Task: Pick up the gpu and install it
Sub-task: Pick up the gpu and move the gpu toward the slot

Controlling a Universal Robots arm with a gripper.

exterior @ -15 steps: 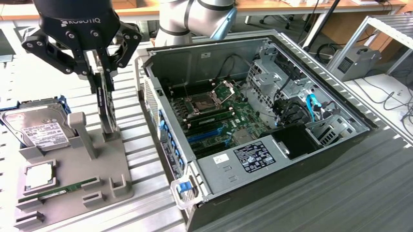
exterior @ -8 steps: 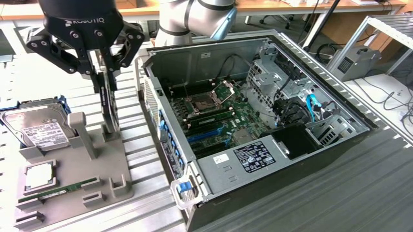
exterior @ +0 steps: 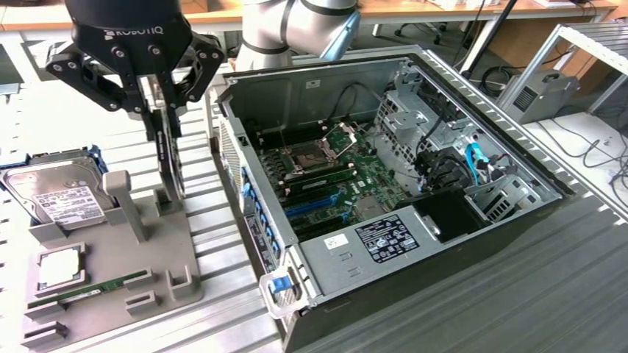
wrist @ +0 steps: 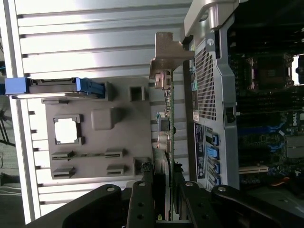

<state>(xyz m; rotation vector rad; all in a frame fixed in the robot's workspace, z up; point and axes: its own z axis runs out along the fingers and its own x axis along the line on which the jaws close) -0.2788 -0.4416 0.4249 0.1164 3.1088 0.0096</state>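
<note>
Gripper (wrist: 163,190) (exterior: 162,103) nearest us, jaws clamped on gpu (wrist: 167,114) (exterior: 173,165). Card on edge over grey holder tray (exterior: 157,250), just beside open computer case (exterior: 393,250). Wrist view gives us silver bracket (wrist: 168,54). Exterior view gives us hard drive (exterior: 59,195) label, RAM stick (exterior: 88,290). Card-to-tray contact: we cannot tell.

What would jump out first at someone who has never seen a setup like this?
The black gripper, at the exterior view's upper left, is clamped on the gpu, a thin card held on edge above a grey parts tray. Beside it, an open computer case lies on its side with its green motherboard exposed. A silver hard drive sits at the exterior view's left edge.
</note>
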